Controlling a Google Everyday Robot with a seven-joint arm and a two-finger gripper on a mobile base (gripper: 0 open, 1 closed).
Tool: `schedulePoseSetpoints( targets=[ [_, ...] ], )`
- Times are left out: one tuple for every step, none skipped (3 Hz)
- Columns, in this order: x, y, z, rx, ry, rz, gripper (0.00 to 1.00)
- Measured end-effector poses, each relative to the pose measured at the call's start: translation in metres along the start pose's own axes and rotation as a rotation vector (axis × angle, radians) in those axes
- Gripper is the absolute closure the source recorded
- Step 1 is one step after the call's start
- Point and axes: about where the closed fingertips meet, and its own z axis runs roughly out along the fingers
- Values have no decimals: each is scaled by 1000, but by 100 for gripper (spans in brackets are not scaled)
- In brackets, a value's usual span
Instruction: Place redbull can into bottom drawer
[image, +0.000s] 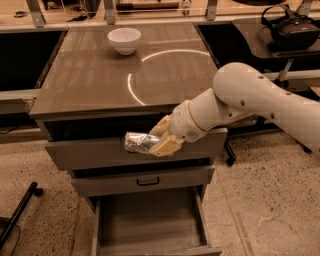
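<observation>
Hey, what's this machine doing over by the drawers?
A white robot arm is carrying a small silver can, held sideways in its claw, which is shut around it. The can hangs in the air in front of the top drawer of a cabinet. Lower down, the bottom drawer is pulled open, and the can is not in it yet. A white bowl sits on the cabinet top, away from the arm.
</observation>
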Motion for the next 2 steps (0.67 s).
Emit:
schedulePoseSetpoints(
  targets=[
    [7,2,5,1,3,20,100],
    [41,19,31,-21,-10,21,100]
  ],
)
